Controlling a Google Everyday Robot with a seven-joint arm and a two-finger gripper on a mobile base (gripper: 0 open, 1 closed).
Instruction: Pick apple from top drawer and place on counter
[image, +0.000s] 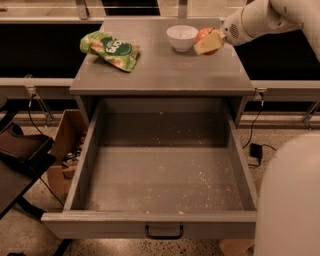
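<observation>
My gripper (206, 42) reaches in from the upper right and is shut on the red-orange apple (202, 36). It holds the apple over the right rear part of the grey counter (160, 65), just right of the white bowl. I cannot tell if the apple touches the surface. The top drawer (160, 175) is pulled fully open below the counter. Its crumb-speckled floor holds nothing. A small black handle (164, 232) sits on its front panel.
A white bowl (182, 37) stands at the back middle of the counter. A green snack bag (110, 50) lies at the back left. A cardboard box (65, 150) sits on the floor left of the drawer. Part of my white body (290, 200) fills the lower right.
</observation>
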